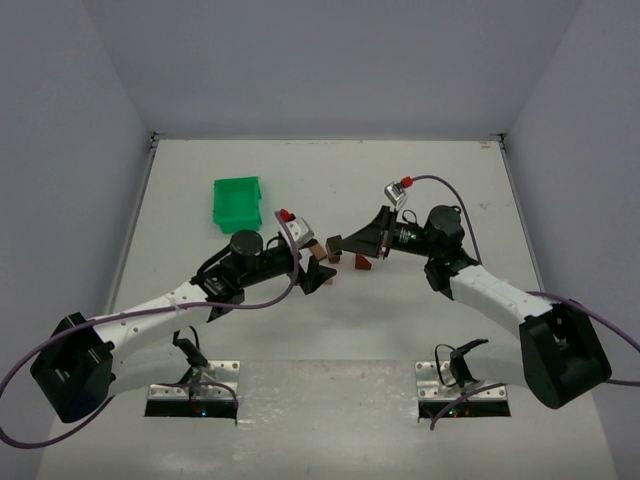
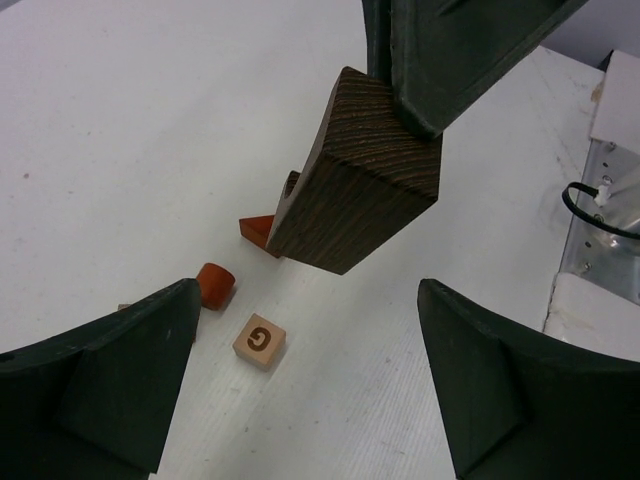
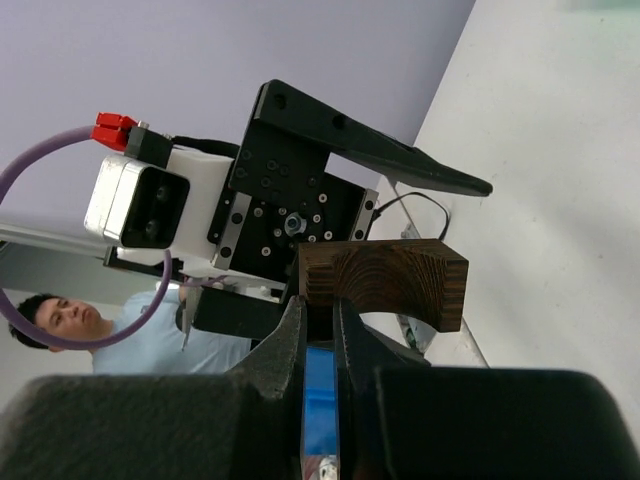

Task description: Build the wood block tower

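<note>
My right gripper (image 3: 318,322) is shut on one leg of a dark brown arch block (image 3: 385,282) and holds it in the air at mid-table (image 1: 334,243). In the left wrist view that arch block (image 2: 355,185) hangs above the table, pinched from above by the right gripper's fingers (image 2: 450,60). My left gripper (image 2: 310,400) stands open just below and beside it, with nothing between its fingers. On the table under them lie a tan cube marked G (image 2: 259,340), a reddish-brown cylinder (image 2: 214,284) and an orange-red wedge (image 2: 258,230) partly hidden behind the arch block.
A green plastic bin (image 1: 238,202) stands at the back left of the table. A reddish piece (image 1: 362,264) lies just in front of the right gripper (image 1: 343,246). Metal base plates (image 1: 195,392) sit at the near edge. Walls close in the table on three sides.
</note>
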